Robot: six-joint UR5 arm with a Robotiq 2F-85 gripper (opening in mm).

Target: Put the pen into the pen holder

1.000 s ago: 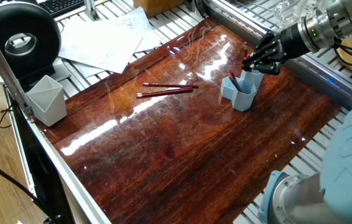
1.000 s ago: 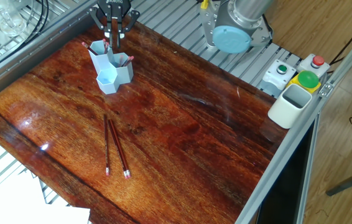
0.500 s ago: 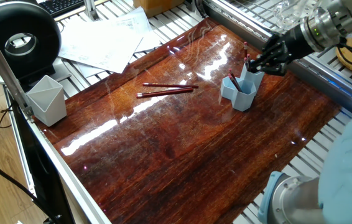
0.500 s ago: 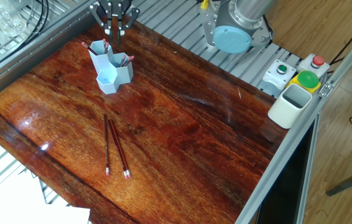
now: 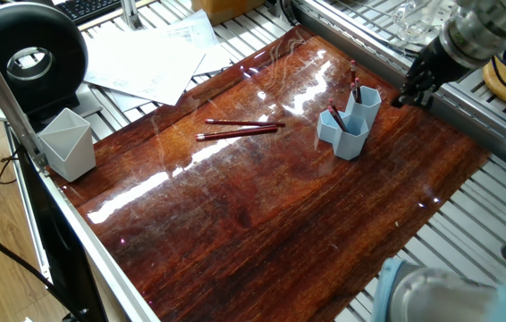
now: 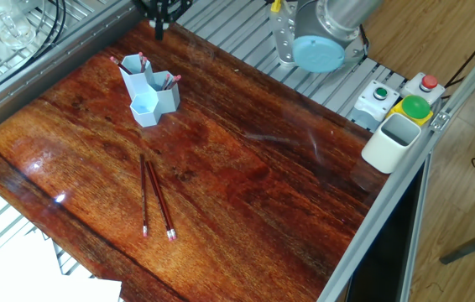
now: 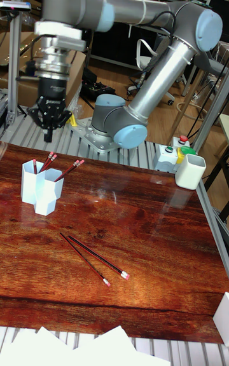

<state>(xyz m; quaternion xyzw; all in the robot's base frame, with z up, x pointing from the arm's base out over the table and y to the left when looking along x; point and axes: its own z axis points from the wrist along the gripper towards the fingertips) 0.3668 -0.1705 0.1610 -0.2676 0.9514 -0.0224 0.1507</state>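
Note:
The light blue pen holder (image 5: 349,122) (image 6: 148,92) (image 7: 38,185) stands near the table's far edge, with several red pens leaning in its tubes. Three more red pens (image 5: 240,127) (image 6: 155,197) (image 7: 92,257) lie side by side on the wooden table. My gripper (image 5: 411,91) (image 6: 162,13) (image 7: 49,126) hangs well above and behind the holder, over the table's metal edge. It points down, nearly closed, with nothing between its fingers.
A larger pale grey-white angular cup (image 5: 67,143) (image 6: 391,141) (image 7: 189,171) sits at the table's corner beside a button box (image 6: 414,105). Loose papers (image 5: 146,58) and a black round device (image 5: 25,54) lie beyond one end. The arm's base (image 6: 317,46) stands at the table's side.
The gripper has moved away from just above the holder and drawn back over the table's edge. A pen it stood over now rests in the holder. The three pens on the table have not moved.

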